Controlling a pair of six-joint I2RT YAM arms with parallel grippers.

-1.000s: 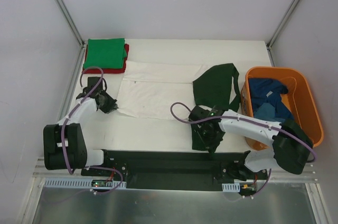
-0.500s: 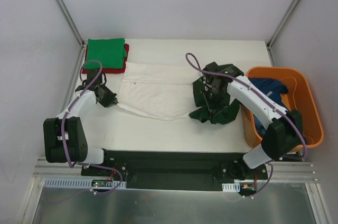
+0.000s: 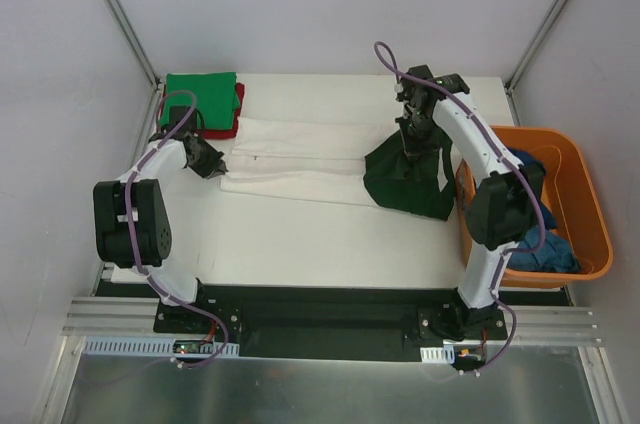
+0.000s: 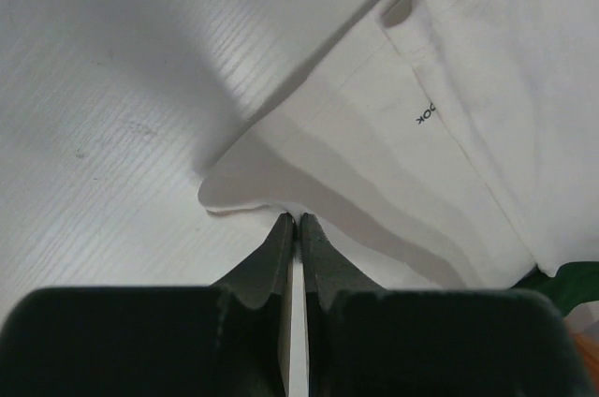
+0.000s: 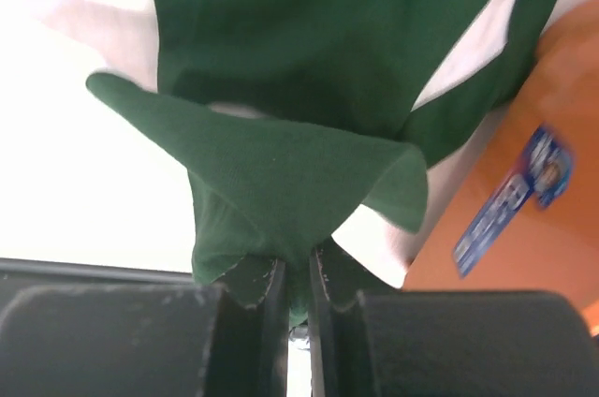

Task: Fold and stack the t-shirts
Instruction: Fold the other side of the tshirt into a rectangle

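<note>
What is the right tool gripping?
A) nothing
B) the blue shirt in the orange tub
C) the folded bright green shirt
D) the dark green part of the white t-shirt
D: the right wrist view shows the right tool shut on a dark green fold of the white t-shirt.

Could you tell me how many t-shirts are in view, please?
4: bright green tee folded on the red tee far left, white tee with green sleeves mid-table, blue tee in the orange tub; more may hide there.

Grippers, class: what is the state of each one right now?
Left gripper: closed, pinching the white t-shirt edge.
Right gripper: closed on its dark green sleeve.
</note>
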